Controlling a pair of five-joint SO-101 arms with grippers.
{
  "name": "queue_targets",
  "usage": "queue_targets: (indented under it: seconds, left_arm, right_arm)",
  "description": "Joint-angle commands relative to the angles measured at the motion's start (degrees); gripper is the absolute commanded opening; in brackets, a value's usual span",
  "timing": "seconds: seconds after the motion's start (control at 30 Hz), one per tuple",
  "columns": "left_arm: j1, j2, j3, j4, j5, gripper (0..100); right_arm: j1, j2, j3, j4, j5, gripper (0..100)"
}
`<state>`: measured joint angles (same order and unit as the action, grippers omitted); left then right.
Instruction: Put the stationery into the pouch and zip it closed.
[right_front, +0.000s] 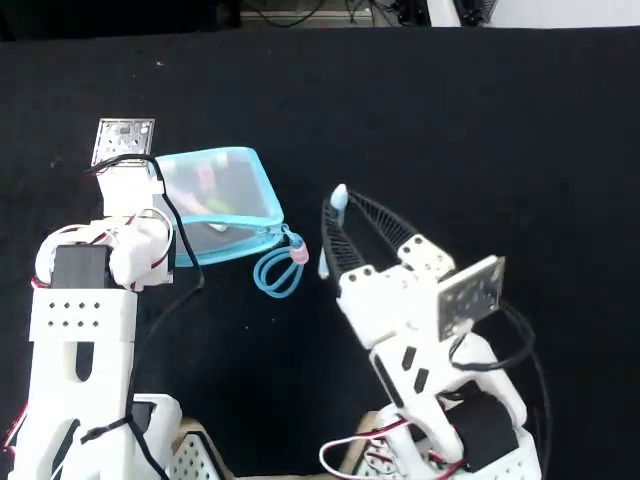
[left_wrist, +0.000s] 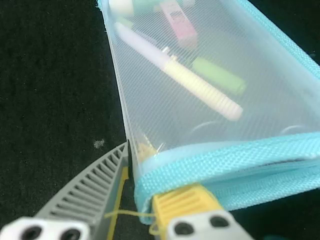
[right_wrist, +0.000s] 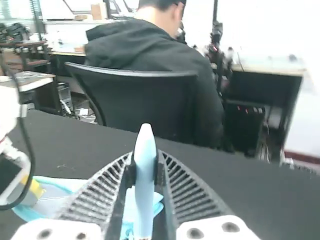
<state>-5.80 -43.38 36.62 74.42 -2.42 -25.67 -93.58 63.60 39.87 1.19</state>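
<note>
Currently loading stage: left gripper (left_wrist: 141, 172) clamped on left end of pouch (right_front: 215, 200), left of centre on table. Right gripper (right_wrist: 145, 160) pinches blue pen (right_wrist: 145, 192), raised just right of pouch. Next, by my read: steer pen into pouch mouth, then zip.

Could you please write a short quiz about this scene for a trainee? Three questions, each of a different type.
1. True or false: the right claw holds a light blue pen.
2. What does the left claw grip? A) a corner of the pouch B) a ruler C) nothing
3. Fill in: the yellow marker lies ___ the pouch.
Key: 1 true; 2 A; 3 inside.
</note>
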Motion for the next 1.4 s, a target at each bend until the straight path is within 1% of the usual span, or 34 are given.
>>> queue_targets:
  seconds: [0.0,0.2,0.3,0.5,0.63,0.8,0.93,1.2,1.37]
  left_arm:
    - [0.5,0.5,1.1,-0.2,-0.4,3]
    - [0.5,0.5,1.1,-0.2,-0.4,3]
    - [0.5,0.5,1.1,-0.2,-0.4,3]
    - [0.5,0.5,1.1,-0.2,-0.4,3]
    - [0.5,0.5,1.1,-0.2,-0.4,3]
    - [0.5,0.5,1.1,-0.2,-0.4,3]
    - [0.5,0.5,1.1,-0.2,-0.4,3]
    - [0.5,0.5,1.1,-0.2,-0.4,3]
    - [0.5,0.5,1.1,-0.2,-0.4,3]
  right_arm:
    - [-3.0,-0.8,-0.4,-3.4,4.3,1.1]
    - [-10.3,-0.9,-0.5,-8.8,7.9,1.1]
    - [-12.8,-0.9,-0.1,-12.0,10.2,1.1]
    - [-18.7,-0.5,0.7,-16.5,9.9,1.1]
    - [-22.6,-0.5,5.9,-23.9,10.3,1.1]
    - [-22.7,-0.5,14.9,-37.5,10.4,1.1]
    - [-22.7,-0.5,18.6,-44.7,10.4,1.1]
    - [-22.6,-0.5,22.7,-46.2,10.4,1.1]
    - [-19.5,-1.0,26.9,-46.6,10.4,1.1]
